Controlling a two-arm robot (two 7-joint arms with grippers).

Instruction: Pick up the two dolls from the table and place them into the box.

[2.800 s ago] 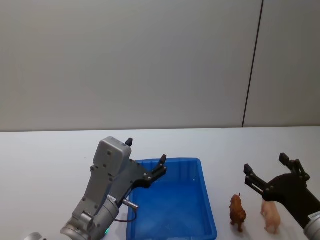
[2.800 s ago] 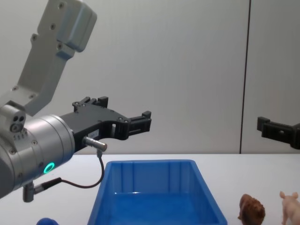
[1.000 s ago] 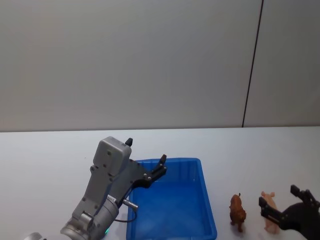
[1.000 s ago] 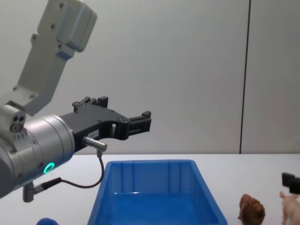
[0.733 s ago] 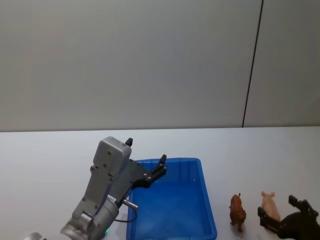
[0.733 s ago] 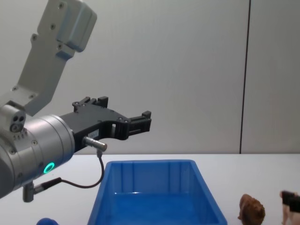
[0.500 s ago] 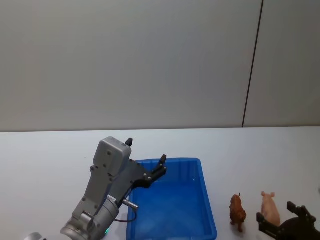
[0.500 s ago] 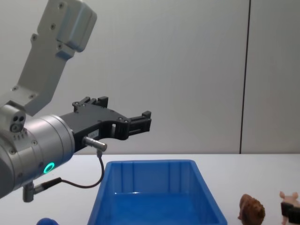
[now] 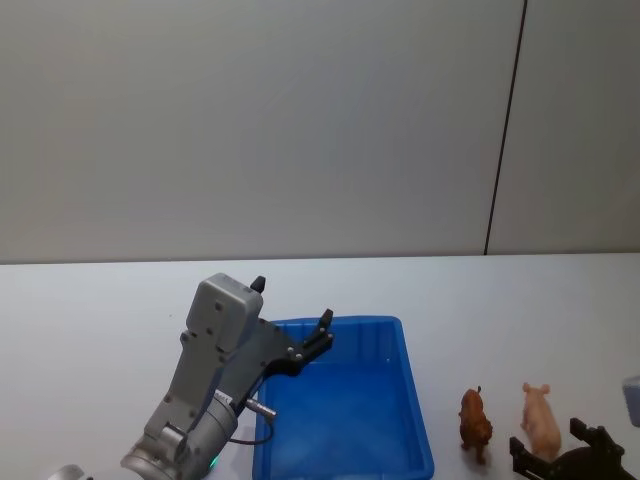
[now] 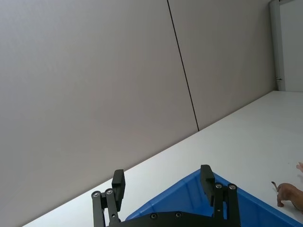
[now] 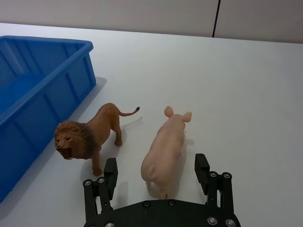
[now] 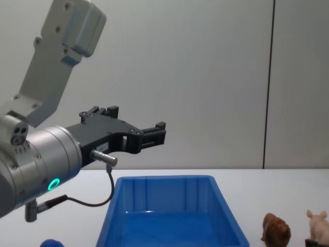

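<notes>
Step in hand: approach to the first doll. The right gripper (image 11: 156, 164) sits low over the counter (image 11: 251, 85), jaws apart and lined up on the rear of the pig figurine (image 11: 166, 142).

Next move, as judged: advance, close on the flanks, and lift clear of the lion figurine (image 11: 90, 135) just beside it.

Both dolls stand upright near the blue bin (image 11: 33, 80). The pig is pale pink, smooth and rounded.

The left gripper (image 10: 162, 176) hovers above the bin, jaws apart.
</notes>
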